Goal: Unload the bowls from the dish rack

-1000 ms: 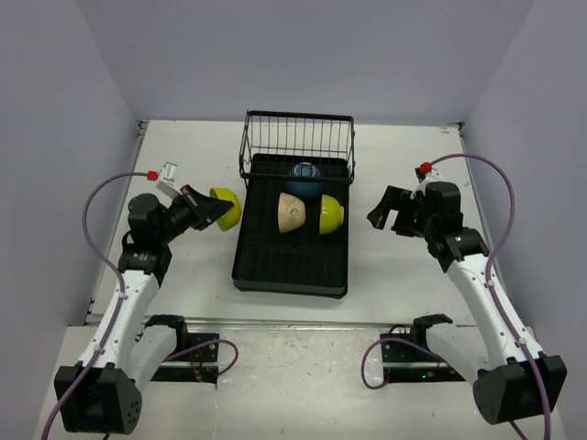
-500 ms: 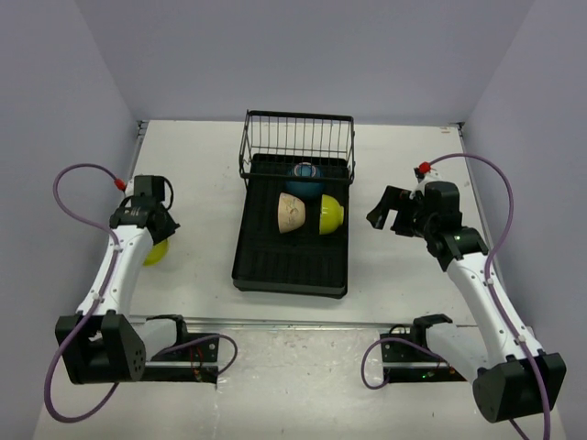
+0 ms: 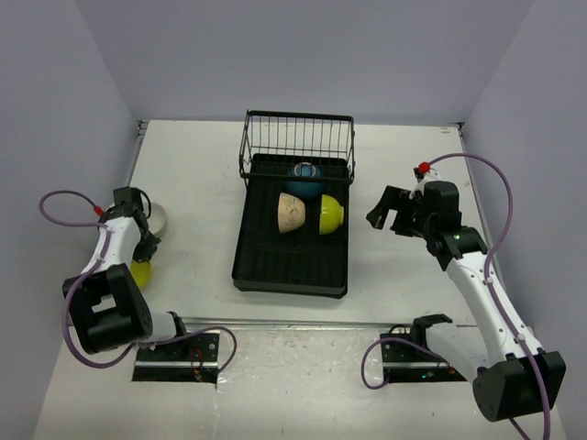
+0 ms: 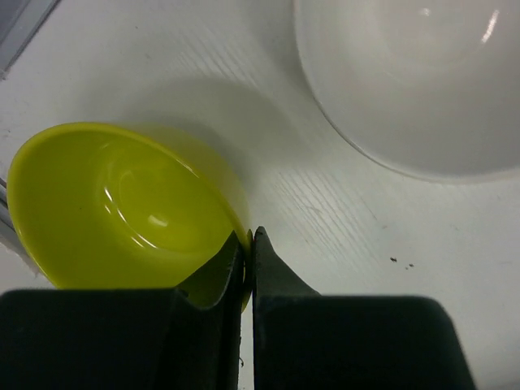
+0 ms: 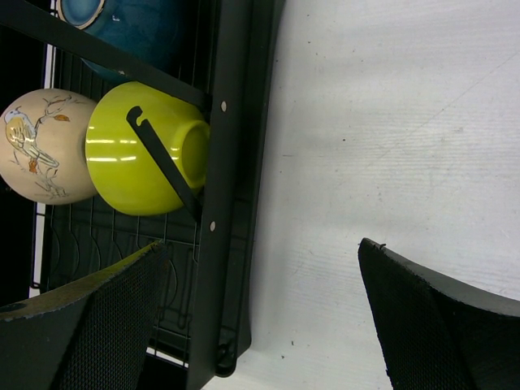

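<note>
My left gripper (image 3: pixel 140 255) is at the far left of the table, shut on the rim of a lime bowl (image 3: pixel 139 273). In the left wrist view the fingertips (image 4: pixel 262 240) pinch that rim, and the lime bowl (image 4: pixel 122 203) is tilted low over the table. A cream bowl (image 3: pixel 154 217) stands beside it and shows pale in the left wrist view (image 4: pixel 414 81). The black dish rack (image 3: pixel 289 266) holds a dark blue bowl (image 3: pixel 305 179), a cream bowl (image 3: pixel 291 212) and a lime bowl (image 3: pixel 329 214). My right gripper (image 3: pixel 390 209) is open and empty, right of the rack.
The rack's wire basket frame (image 3: pixel 298 142) stands at its far end. The right wrist view shows the rack's right rim (image 5: pixel 231 203), with the lime bowl (image 5: pixel 142 154), a bird-painted cream bowl (image 5: pixel 41 146) and the blue bowl (image 5: pixel 130 24) behind it. Walls close in the left, right and far sides.
My left arm swung from beside the rack to the far left and lowered the lime bowl next to the cream bowl. The right arm has not moved.
</note>
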`<state>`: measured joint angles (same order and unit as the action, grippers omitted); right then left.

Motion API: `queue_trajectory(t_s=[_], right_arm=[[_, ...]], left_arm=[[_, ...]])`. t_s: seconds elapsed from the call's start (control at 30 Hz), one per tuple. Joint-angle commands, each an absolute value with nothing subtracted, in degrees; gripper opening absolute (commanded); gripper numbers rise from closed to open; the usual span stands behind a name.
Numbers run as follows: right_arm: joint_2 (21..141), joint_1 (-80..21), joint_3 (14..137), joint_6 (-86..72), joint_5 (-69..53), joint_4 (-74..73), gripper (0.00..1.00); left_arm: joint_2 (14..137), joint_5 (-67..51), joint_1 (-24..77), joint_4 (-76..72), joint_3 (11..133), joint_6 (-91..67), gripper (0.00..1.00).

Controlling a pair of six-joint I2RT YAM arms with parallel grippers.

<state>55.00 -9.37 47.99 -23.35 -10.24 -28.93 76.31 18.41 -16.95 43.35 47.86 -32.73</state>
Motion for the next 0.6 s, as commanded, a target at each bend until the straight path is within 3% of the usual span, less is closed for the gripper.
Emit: queue_trajectory(t_s=[0.0,0.2,0.3,0.37,0.5,0.57], right_arm=[[54.75,-9.58,49.22,-23.47,-11.42,-27.51,0.99],[55.37,-9.58,49.48,-23.38,-11.34,-27.25,0.99],[55.63,-9.58,49.39,-23.47,-11.43,-27.07,0.99],[55.81,-9.67,49.31,-23.38,-11.34,-26.9,0.99],[56.25,-9.67,49.57,-23.38,-11.43,-26.81,0.99],[56.25,-9.58,49.66,-23.38,-11.43,-26.81,0.99]], left_arm=[[78.3,17.5,-20.82,38.59,48.16,-30.06,0.0],[80.59,16.09,-22.85,36.57,47.73,-28.21,0.01],[80.68,13.72,-23.11,36.12,47.55,-28.12,0.18],[80.6,12.84,-23.12,36.04,47.29,-28.56,0.21],[78.94,9.94,-23.2,36.03,47.55,-29.27,0.51],[75.87,8.45,-23.12,36.21,48.77,-29.88,0.58]])
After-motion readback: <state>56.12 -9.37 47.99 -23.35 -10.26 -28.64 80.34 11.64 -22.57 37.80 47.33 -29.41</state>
